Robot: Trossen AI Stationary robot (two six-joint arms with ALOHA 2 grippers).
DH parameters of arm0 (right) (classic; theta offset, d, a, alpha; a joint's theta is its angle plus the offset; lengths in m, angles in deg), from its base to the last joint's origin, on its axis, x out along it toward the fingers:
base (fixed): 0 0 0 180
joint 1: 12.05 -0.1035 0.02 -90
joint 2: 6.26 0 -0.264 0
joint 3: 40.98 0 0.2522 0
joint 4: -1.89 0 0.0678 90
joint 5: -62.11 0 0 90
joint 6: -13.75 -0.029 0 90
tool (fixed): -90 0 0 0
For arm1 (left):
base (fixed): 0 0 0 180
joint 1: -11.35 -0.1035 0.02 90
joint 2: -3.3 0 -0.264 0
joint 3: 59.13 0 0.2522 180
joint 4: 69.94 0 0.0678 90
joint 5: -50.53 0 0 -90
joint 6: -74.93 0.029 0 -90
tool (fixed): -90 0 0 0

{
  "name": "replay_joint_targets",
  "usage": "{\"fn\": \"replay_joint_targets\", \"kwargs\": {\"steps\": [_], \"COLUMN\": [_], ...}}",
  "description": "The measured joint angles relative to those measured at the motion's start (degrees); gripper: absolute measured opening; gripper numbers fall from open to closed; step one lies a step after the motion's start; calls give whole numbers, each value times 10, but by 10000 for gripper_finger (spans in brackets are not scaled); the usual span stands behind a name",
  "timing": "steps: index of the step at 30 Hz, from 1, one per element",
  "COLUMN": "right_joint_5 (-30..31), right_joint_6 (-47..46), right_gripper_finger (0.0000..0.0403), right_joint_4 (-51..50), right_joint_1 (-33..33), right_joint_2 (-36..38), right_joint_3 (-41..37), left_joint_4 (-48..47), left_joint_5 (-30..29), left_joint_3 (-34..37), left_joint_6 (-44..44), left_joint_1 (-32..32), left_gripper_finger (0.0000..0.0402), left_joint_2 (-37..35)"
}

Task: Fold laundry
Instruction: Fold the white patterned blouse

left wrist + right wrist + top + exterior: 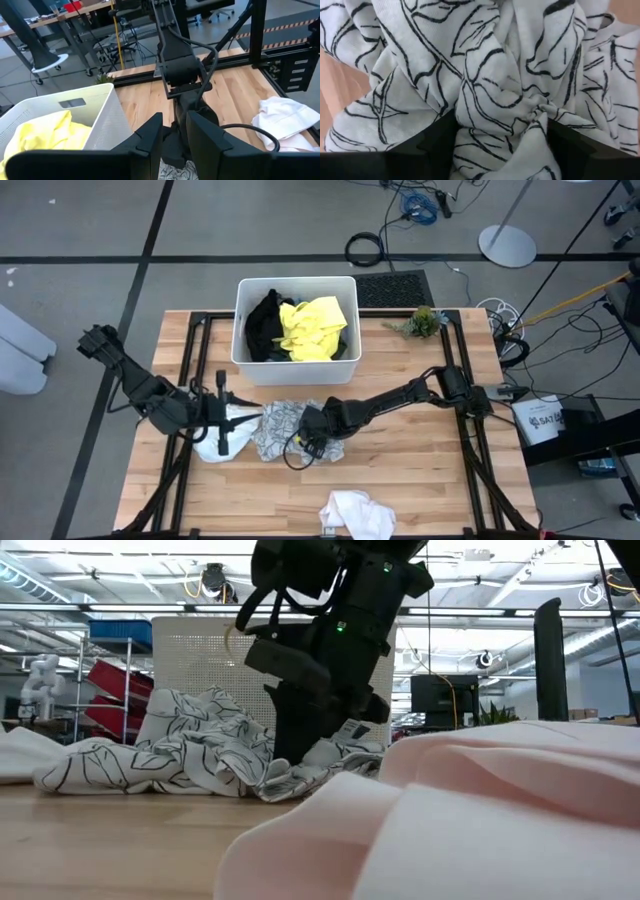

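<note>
The grey-white cloth with dark line pattern (278,428) (180,745) lies crumpled on the table's middle. My right gripper (318,442) (500,145) points steeply down at its right end, part open, with a bunched ridge of the cloth (520,115) between the fingers. My left gripper (228,418) (173,135) hangs above the cloth's left end, pointing nearly level toward the right arm. A narrow gap shows between its fingers, with nothing in it. A plain white cloth (222,438) lies under it on the table. My right gripper comes at the patterned cloth's right end from above, and its open fingers (295,740) stand down in the folds. The ridge (530,107) between them is several gathered layers. The cloth lies slack on the table.
The white tub (240,320) (100,115) stands at the far middle with a yellow cloth (312,328) and a black one (265,325) in it. Another white cloth (355,515) (285,120) lies at the near edge. A small plant (425,322) lies far right.
</note>
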Motion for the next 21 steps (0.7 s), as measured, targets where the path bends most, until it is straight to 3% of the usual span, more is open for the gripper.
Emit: {"fn": "replay_joint_targets", "kwargs": {"steps": [21], "right_joint_5": [70], "right_joint_6": [61], "right_gripper_finger": [235], "right_joint_4": [33], "right_joint_1": [-17], "right_joint_2": [-2], "right_joint_3": [-3], "left_joint_4": [-1], "left_joint_5": [-20], "left_joint_3": [0], "left_joint_6": [-4], "left_joint_1": [0], "left_gripper_finger": [95], "left_joint_2": [34]}}
